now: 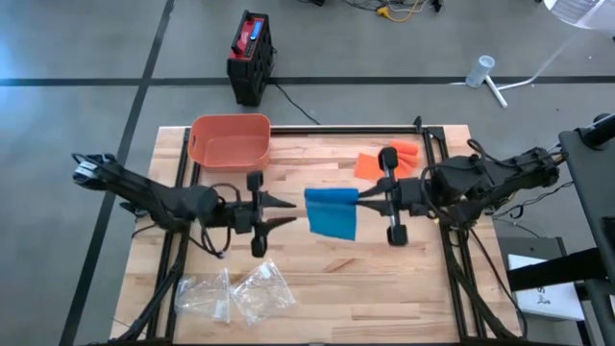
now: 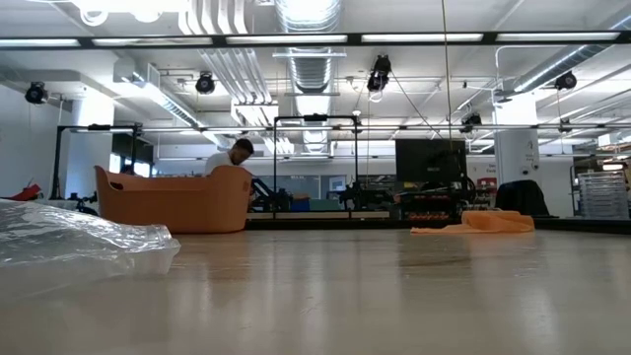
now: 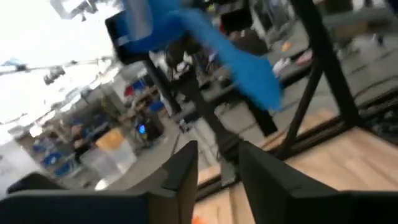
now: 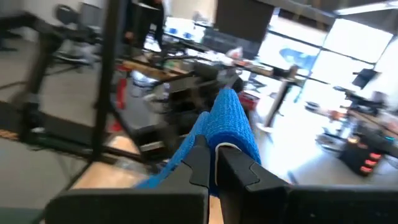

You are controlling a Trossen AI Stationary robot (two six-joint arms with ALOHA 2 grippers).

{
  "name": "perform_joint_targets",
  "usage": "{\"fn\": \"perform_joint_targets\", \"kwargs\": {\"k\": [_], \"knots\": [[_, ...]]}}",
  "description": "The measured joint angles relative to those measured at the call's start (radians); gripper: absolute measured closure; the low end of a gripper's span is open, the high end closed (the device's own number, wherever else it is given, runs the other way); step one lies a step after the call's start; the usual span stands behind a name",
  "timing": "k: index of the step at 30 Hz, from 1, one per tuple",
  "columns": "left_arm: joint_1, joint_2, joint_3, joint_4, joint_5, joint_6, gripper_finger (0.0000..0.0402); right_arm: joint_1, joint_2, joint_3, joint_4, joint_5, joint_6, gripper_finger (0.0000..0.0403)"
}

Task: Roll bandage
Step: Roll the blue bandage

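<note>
Plastic bags (image 1: 235,293): clear and crumpled, lying on the near left part of the table (image 1: 317,288), below the left arm in the high view; one shows as a shiny heap at the left edge of the low view (image 2: 69,235).
Left gripper (image 1: 288,212): over the middle-left of the table, pointing toward the blue bandage. Its two dark fingers (image 3: 186,171) stand a narrow gap apart with nothing between them. The tips are just beside the bandage's left edge and do not hold it.
Bin (image 1: 231,139): orange, open-topped, at the far left of the table, behind the left arm; in the low view it stands at the left (image 2: 177,202), with a person bent over behind it.
Bandage (image 1: 332,212): blue, hanging as a loose sheet between the two grippers, above the middle of the table. In the left wrist view it is a blue strip (image 3: 242,59) raised ahead of the fingers.
Right gripper (image 1: 363,197): at the middle-right of the table, fingers pinched tight on the bandage's right edge; in the right wrist view the blue cloth (image 4: 227,124) bunches up from between the closed fingers.
Orange cloth (image 1: 380,161): lying flat on the far right part of the table, behind the right gripper; seen low at the right of the low view (image 2: 483,223).
</note>
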Motion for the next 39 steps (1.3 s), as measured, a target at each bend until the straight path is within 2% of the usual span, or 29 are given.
{"fn": "perform_joint_targets", "kwargs": {"k": [5,9,13,20,28,39], "knots": [[0.000,0.022,-0.106,0.216,-0.081,0.282,0.0256,-0.010,0.000,0.012,0.015,0.068,0.049,0.0400],[0.002,0.062,-0.150,0.405,-0.087,0.663,0.0241,-0.022,0.000,0.015,0.013,0.154,0.159,0.0400],[0.006,0.122,-0.150,0.455,-0.075,1.091,0.0230,-0.034,0.002,0.011,0.011,0.158,0.239,0.0400],[0.019,0.243,-0.076,0.570,-0.146,1.611,0.0221,-0.045,0.007,0.010,0.014,0.156,0.260,0.0400],[0.020,0.311,0.035,0.536,-0.162,1.778,0.0230,-0.043,0.006,0.010,0.009,0.146,0.260,0.0400],[0.055,0.340,0.081,0.496,-0.182,1.827,0.0224,-0.043,0.006,0.010,-0.011,0.093,0.276,0.0400]]}}
